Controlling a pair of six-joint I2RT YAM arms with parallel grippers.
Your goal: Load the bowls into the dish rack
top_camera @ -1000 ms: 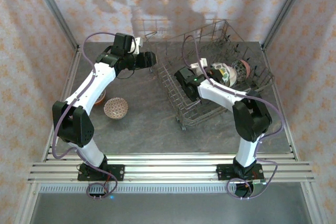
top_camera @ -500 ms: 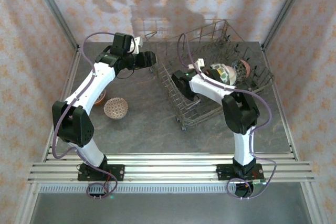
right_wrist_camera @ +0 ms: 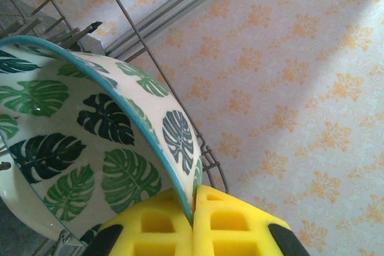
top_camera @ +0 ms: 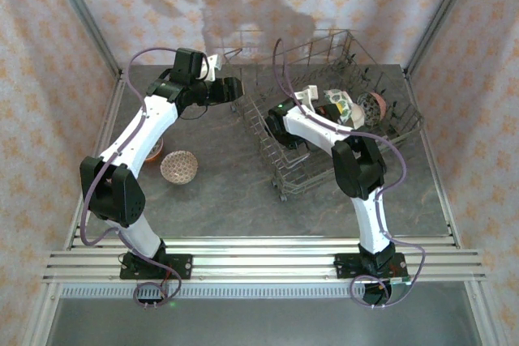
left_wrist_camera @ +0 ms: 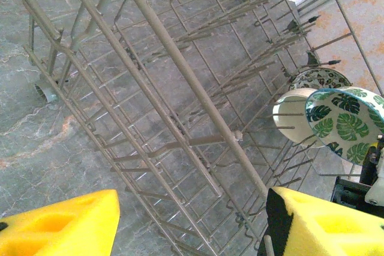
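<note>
The dish rack (top_camera: 304,174) stands on the right half of the table. My right gripper (top_camera: 326,104) reaches into it and is shut on the rim of a green leaf-patterned bowl (top_camera: 341,108). The right wrist view has that bowl (right_wrist_camera: 90,130) tilted, its rim pinched between the yellow pads (right_wrist_camera: 162,226) of the right gripper (right_wrist_camera: 193,208). A pink bowl (top_camera: 371,106) stands on edge in the rack. My left gripper (top_camera: 232,89) hovers open at the rack's left end. In the left wrist view it (left_wrist_camera: 192,226) looks down over the rack's rim wire (left_wrist_camera: 177,67), with nothing held.
A speckled bowl (top_camera: 178,167) sits on the table left of the rack. An orange bowl (top_camera: 154,151) is half hidden under the left arm. In the left wrist view a white bowl (left_wrist_camera: 293,118) leans beside the leaf bowl (left_wrist_camera: 341,123). Patterned walls close in on three sides.
The right arm has swung its elbow toward the middle, and the leaf bowl has shifted a little toward the back of the rack. The left arm has barely moved.
</note>
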